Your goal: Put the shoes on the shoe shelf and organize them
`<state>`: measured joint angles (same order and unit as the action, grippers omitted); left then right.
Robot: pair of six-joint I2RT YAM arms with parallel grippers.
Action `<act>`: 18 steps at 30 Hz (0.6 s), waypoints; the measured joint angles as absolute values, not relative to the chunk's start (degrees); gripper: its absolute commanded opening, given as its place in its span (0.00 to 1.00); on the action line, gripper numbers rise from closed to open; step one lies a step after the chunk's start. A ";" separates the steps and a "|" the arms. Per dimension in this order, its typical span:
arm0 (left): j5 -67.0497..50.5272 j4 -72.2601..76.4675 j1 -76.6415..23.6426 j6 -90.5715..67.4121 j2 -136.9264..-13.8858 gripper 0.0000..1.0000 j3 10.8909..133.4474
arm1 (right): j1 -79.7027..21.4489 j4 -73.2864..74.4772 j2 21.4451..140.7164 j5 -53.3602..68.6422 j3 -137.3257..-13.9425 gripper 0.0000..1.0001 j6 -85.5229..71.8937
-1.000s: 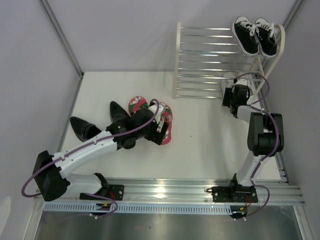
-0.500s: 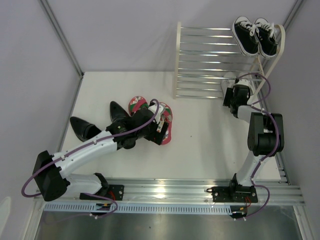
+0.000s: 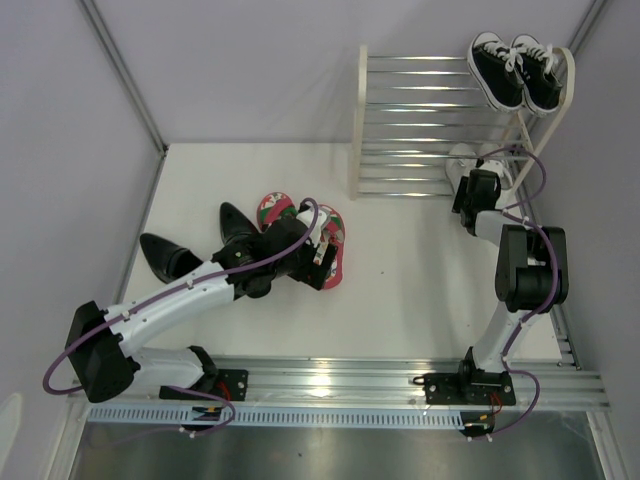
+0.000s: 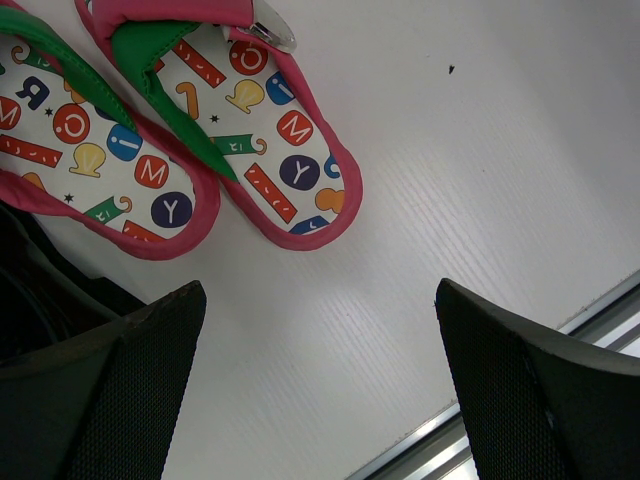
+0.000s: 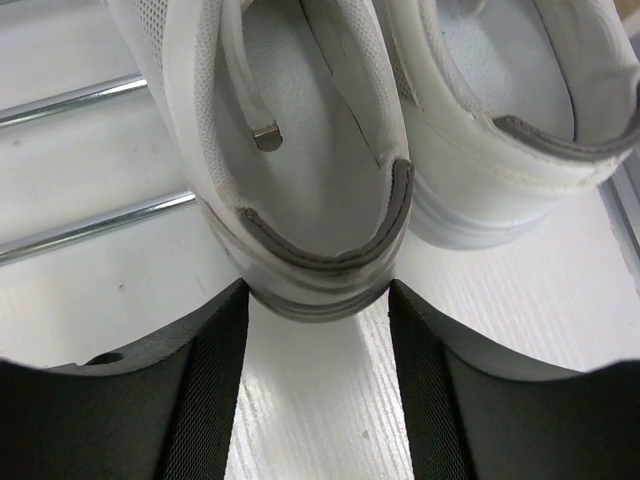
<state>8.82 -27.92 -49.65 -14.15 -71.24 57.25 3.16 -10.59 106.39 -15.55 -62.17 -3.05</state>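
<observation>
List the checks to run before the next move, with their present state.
1. Right tool open, straddling the white lace-up sneaker at its heel: ok.
2. Fingers touching that heel: cannot tell.
3. Left tool open and empty at the red printed flip-flops: ok.
4. Glossy black leather dress shoes on the white-framed metal-bar shoe shelf: not ok, both on the table.
5. Bare bars free beside the black canvas sneakers on top: ok.
</observation>
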 measured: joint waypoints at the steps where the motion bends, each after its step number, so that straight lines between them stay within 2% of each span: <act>1: 8.82 -27.92 -49.65 -14.15 -71.24 0.99 57.25 | 3.16 -10.59 106.39 -16.12 -62.17 0.22 -3.16; 7: 8.82 -27.90 -49.65 -14.15 -71.24 0.99 57.25 | 2.79 -10.57 106.45 -19.40 -62.70 0.21 -4.10; 11: 8.86 -27.92 -49.65 -14.26 -71.24 0.99 57.25 | 2.22 -10.37 107.44 -21.65 -63.75 0.27 -4.73; 14: 8.93 -27.97 -49.65 -14.55 -71.24 0.99 57.25 | 2.55 -10.11 108.09 -21.82 -64.47 0.40 -5.93; 15: 8.93 -27.97 -49.65 -14.57 -71.24 0.99 57.23 | 2.74 -10.09 108.12 -21.78 -64.60 0.52 -6.22; 17: 8.95 -27.97 -49.65 -14.57 -71.24 0.99 57.23 | 3.05 -9.89 108.12 -21.85 -64.79 0.61 -6.76; 18: 8.93 -27.97 -49.65 -14.55 -71.24 0.99 57.23 | 3.20 -9.69 108.12 -21.80 -64.88 0.71 -6.83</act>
